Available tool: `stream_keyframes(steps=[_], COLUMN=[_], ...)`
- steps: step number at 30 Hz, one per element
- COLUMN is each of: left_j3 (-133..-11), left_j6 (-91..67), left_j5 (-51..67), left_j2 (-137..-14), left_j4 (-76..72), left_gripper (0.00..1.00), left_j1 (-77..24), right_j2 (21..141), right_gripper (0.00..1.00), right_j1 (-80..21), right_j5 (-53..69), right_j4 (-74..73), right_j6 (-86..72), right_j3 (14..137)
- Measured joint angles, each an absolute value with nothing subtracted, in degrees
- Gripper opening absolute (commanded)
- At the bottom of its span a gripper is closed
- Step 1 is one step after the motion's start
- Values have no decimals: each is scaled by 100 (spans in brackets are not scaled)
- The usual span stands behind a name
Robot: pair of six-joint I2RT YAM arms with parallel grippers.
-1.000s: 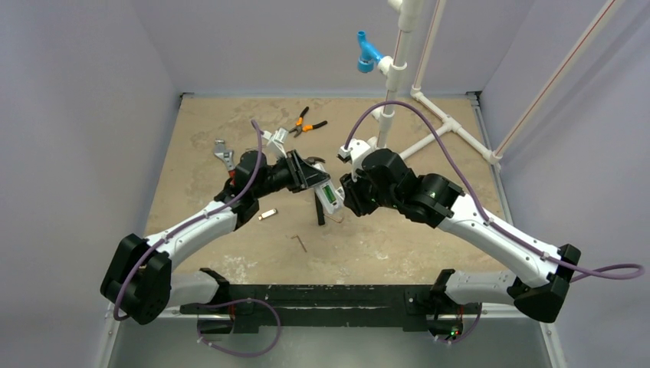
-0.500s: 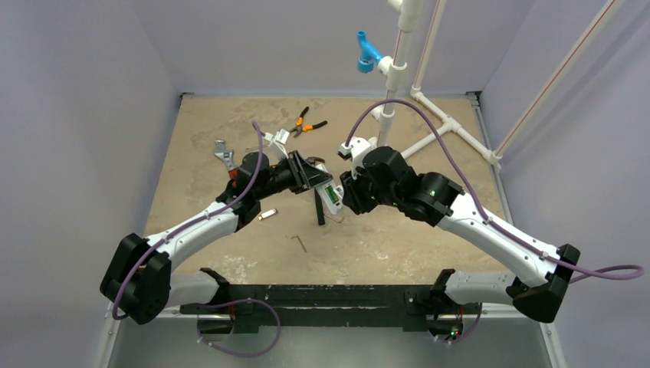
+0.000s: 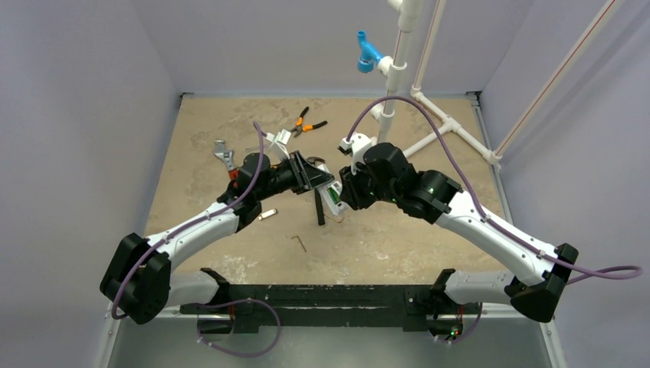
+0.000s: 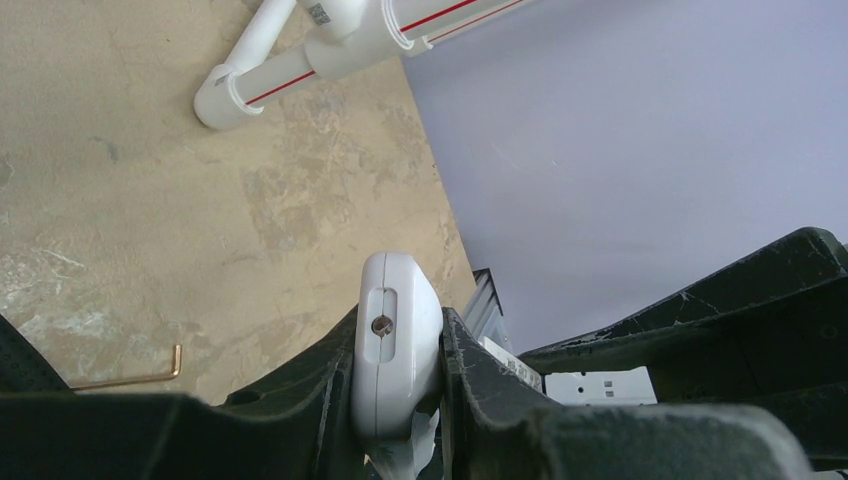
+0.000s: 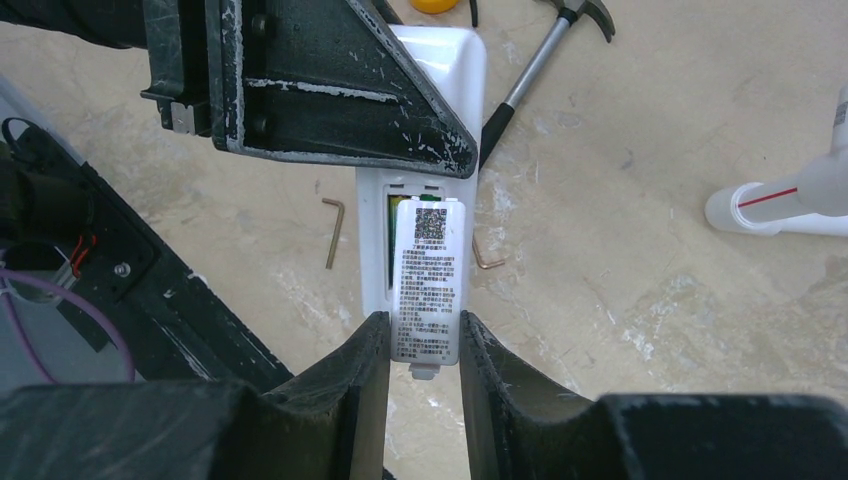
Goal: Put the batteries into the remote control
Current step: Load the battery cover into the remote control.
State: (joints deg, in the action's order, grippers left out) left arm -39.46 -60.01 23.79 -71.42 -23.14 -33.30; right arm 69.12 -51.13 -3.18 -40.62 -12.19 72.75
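My left gripper is shut on the white remote control and holds it above the table, back side up. In the left wrist view the remote's end sits clamped between both fingers. My right gripper is shut on the labelled white battery cover, which lies over the remote's open compartment. A strip of green battery shows beside the cover. The second battery is hidden. The left gripper's fingers cover the remote's far half.
A hammer lies under the remote. A hex key, a silver clip, a wrench and orange pliers lie around. A copper bent piece lies on the table. A white pipe frame stands at the back right.
My right gripper has moved slightly left and away with the cover, closer onto the remote. Less green shows in the compartment. The left arm has barely moved.
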Motion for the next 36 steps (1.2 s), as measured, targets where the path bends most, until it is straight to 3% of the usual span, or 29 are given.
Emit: stream_keyframes(steps=[36], left_j3=[-3946], left_j6=[-6156], left_j5=[2355], left_j2=[-7253], left_j4=[-2462], left_gripper=[0], left_j1=[-3389], right_j2=[7013], right_gripper=[26], right_j1=[-4893], right_j5=[113], right_j4=[-3854], right_j6=[-1328], right_j3=[7111])
